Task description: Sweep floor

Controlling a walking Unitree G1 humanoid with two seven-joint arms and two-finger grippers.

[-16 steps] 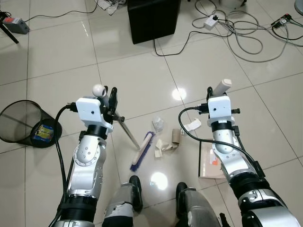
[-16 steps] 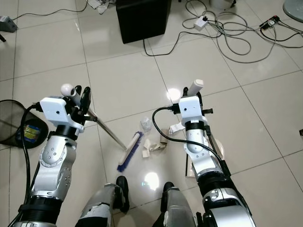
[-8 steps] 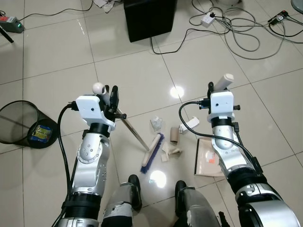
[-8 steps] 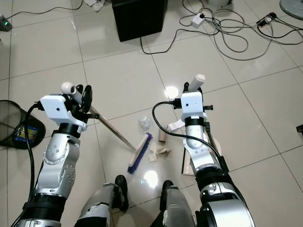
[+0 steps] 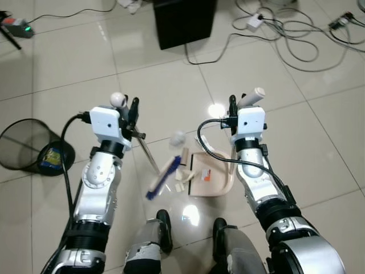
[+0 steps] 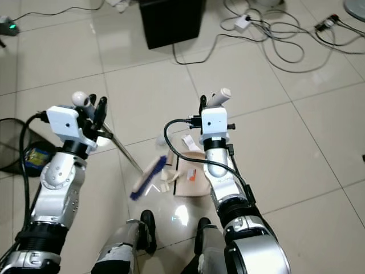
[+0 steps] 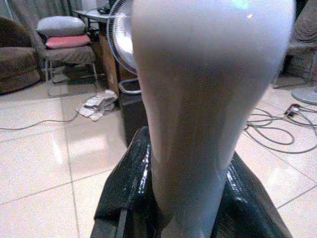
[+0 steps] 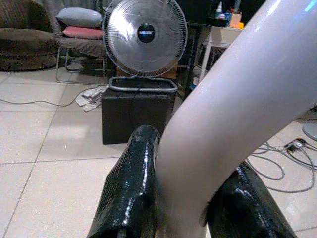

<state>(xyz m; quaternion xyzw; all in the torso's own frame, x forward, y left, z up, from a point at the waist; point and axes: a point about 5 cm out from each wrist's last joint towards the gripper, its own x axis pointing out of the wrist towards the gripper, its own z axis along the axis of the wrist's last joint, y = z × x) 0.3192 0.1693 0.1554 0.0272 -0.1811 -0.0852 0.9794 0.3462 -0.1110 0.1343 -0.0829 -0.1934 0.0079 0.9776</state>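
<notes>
Both arms are bent up in front of the body, forearms rising from the elbows with the wrists level and apart. The left gripper [image 5: 130,108] has its jaws clamped on the top of the broom [image 5: 165,175], just under the handle's rounded white knob; the metal handle slants down from it to the blue-bristled head, which rests on the floor [image 5: 171,85] between the two arms. The right gripper [image 5: 239,103] has its jaws closed around the pale handle of the dustpan [image 5: 210,177], which slants up past the wrist. The dustpan's beige tray lies flat on the floor just right of the broom head, with scraps of litter [image 5: 183,177] at its open edge and a crumpled white piece [image 5: 178,137] a little further out.

The floor is glossy cream tile with dark grout lines and bright reflections of ceiling lights. A black mesh wastebasket [image 5: 23,145] stands on the robot's left, with a blue and yellow package inside. Ahead is a black box [image 5: 183,21], and grey cables [image 5: 291,40] sprawl over the tiles to the right of it. The wrist views show a standing fan [image 8: 144,42] on top of that box, and a chair [image 7: 62,42] with pink and grey cushions.
</notes>
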